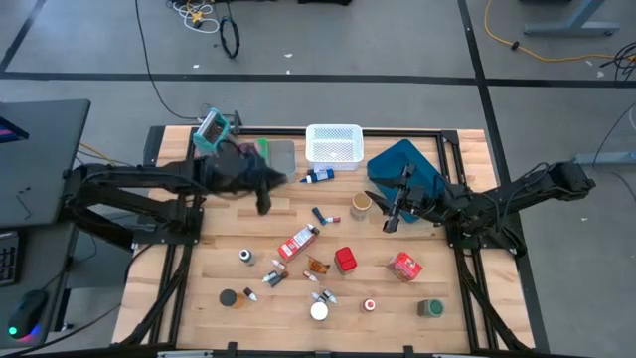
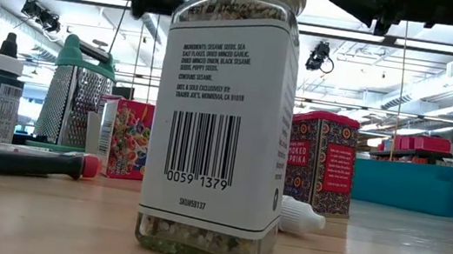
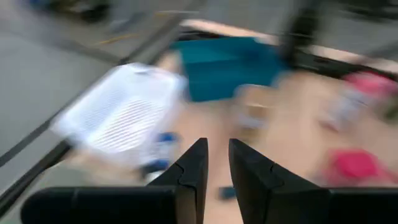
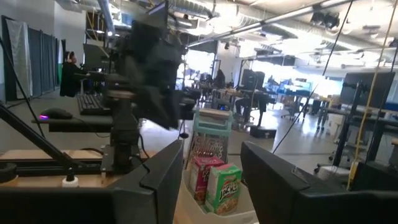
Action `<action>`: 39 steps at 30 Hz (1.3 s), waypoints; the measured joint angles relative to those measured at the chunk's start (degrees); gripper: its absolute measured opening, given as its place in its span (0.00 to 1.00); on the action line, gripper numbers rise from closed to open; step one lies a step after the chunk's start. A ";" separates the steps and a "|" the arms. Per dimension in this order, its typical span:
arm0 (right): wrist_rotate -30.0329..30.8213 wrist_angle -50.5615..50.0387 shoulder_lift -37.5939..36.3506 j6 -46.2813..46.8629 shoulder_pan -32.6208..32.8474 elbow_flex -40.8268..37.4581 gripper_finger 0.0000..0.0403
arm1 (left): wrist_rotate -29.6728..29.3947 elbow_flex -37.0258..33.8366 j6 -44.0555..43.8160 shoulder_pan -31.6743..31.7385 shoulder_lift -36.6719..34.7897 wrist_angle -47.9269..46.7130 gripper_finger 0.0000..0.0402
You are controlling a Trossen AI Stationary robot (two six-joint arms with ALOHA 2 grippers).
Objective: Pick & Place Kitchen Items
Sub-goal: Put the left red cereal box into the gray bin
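Kitchen items lie scattered on the wooden table: a red carton (image 1: 298,242), two red cans (image 1: 345,260) (image 1: 404,266), a blue bottle (image 1: 318,176), a brown jar (image 1: 361,204) and small jars and tubes near the front edge. My left gripper (image 1: 263,199) (image 3: 217,152) hovers beside the clear bin, its fingers a narrow gap apart with nothing between them. My right gripper (image 1: 391,221) (image 4: 211,155) hangs partly open just right of the brown jar, holding nothing. Pink and green cartons (image 4: 212,179) stand in the clear bin.
A white mesh basket (image 1: 333,142) and a blue tray (image 1: 407,164) sit along the far edge, with the clear bin (image 1: 281,155) and a teal-topped grater (image 1: 213,129) to their left. A spice jar (image 2: 219,117) stands right in front of the low camera.
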 joint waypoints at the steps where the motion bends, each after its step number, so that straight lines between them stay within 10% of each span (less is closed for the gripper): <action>1: -0.02 -0.27 0.02 1.09 -0.02 0.00 0.43 | 1.94 0.02 1.21 -1.38 0.55 0.63 0.17; 11: -0.47 -1.49 0.03 2.91 -0.02 0.00 0.43 | 4.58 -0.19 -2.52 -9.53 4.35 1.13 0.17; 24: -0.40 -2.25 0.02 3.98 -0.02 0.00 0.43 | 5.08 0.30 -6.71 -4.36 18.70 3.70 0.26; 39: 0.02 -2.72 0.02 3.98 -0.02 0.00 0.43 | 19.22 0.30 -11.19 -2.06 33.32 5.51 0.36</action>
